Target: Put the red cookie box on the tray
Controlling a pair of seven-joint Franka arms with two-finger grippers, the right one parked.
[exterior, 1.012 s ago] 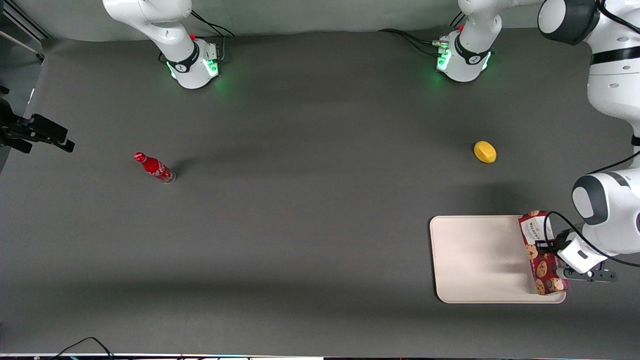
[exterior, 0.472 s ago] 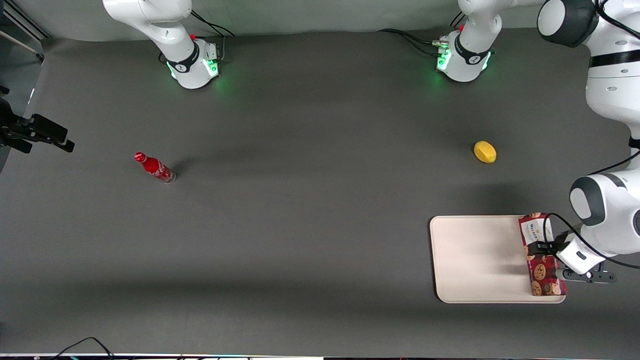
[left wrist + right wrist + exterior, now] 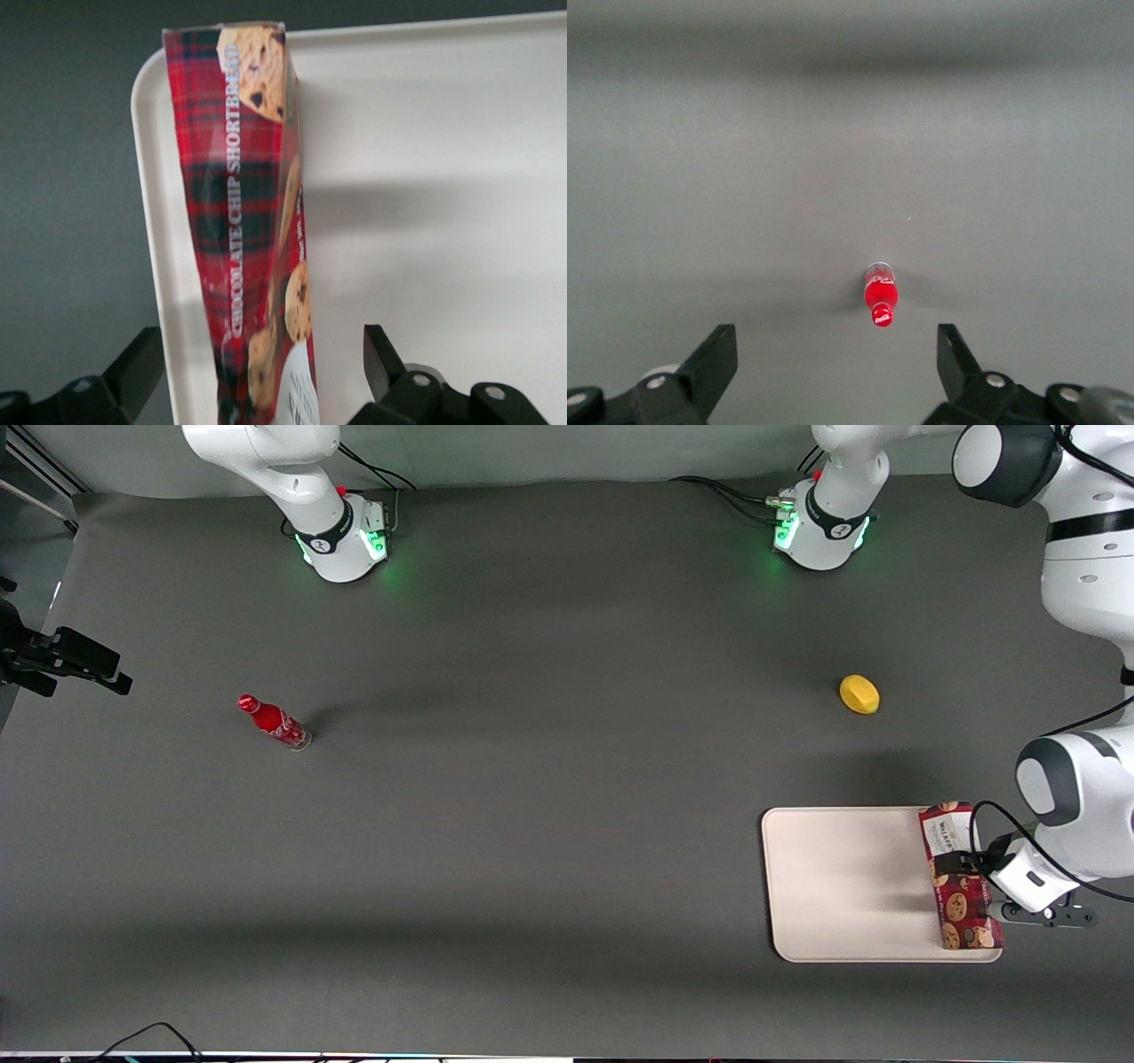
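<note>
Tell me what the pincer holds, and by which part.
Nothing. The pincer is open, its fingers apart from the box's sides, straddling it near its white-label end. The box stands on edge along the tray's rim.

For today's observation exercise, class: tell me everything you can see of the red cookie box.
The red cookie box is a long, narrow cardboard carton in dark red tartan, printed with chocolate-chip cookies and the words "Chocolate Chip Shortbread", with a white label panel at one end. It rests on the tray, along the tray's edge toward the working arm's end of the table. The gripper straddles it, fingers open and apart from its sides.
</note>
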